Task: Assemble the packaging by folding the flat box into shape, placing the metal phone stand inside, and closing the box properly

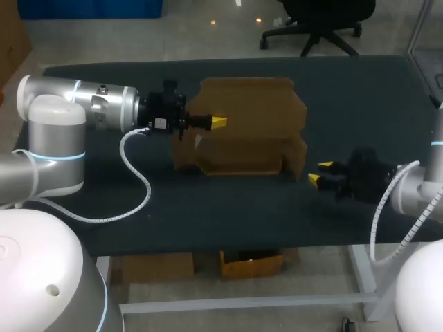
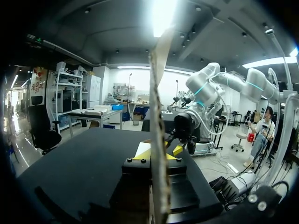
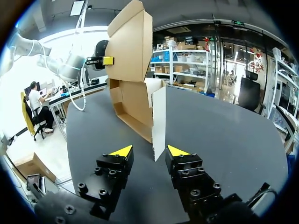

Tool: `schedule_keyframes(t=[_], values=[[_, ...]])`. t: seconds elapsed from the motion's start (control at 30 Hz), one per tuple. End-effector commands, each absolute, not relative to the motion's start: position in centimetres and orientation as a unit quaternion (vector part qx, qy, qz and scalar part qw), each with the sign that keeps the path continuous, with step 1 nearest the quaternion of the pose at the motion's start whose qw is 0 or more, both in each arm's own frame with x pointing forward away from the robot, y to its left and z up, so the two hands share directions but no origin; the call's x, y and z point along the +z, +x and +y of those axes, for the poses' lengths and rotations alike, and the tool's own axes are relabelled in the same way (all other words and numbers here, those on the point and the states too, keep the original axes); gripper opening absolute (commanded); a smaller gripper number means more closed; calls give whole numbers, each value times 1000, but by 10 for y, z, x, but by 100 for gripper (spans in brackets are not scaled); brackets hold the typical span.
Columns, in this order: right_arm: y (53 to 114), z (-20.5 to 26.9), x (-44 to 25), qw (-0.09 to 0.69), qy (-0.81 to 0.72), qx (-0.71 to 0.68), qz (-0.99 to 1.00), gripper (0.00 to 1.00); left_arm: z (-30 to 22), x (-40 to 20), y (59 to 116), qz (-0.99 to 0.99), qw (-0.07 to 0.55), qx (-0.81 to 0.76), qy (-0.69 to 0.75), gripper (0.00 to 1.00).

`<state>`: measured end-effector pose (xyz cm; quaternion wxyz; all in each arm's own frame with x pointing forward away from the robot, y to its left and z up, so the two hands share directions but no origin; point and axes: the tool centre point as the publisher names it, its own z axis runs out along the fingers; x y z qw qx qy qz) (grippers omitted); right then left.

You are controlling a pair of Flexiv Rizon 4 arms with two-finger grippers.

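The brown cardboard box (image 1: 239, 155) lies partly folded at the table's middle, its broad lid (image 1: 249, 104) raised. My left gripper (image 1: 218, 122) is shut on the lid's left edge. In the left wrist view the lid's edge (image 2: 158, 116) runs up between the yellow tips of my left gripper (image 2: 159, 153). My right gripper (image 1: 322, 173) stands open just right of the box. In the right wrist view my right gripper (image 3: 150, 151) faces an upright side flap (image 3: 159, 121) of the box (image 3: 133, 105), apart from it. The left gripper (image 3: 106, 60) shows at the raised lid. No metal phone stand is in view.
The dark table (image 1: 208, 207) has bare surface in front of the box and to its right. My left arm's white cable (image 1: 135, 181) loops over the table's left part. My right arm (image 2: 205, 88) shows ahead in the left wrist view.
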<state>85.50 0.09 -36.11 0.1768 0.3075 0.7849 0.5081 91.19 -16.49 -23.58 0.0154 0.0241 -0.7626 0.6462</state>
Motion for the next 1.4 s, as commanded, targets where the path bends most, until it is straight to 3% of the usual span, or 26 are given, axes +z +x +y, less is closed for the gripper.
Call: schedule_keyframes(t=[0.03, 0.67, 1.4], values=[[865, 7, -364, 180, 309, 507, 784, 43, -164, -239, 912, -762, 16, 647, 23, 0], [899, 42, -372, 176, 318, 507, 781, 42, -164, -239, 912, -762, 16, 647, 23, 0], [894, 67, -374, 206, 366, 492, 762, 40, -164, -239, 912, -762, 16, 647, 23, 0]])
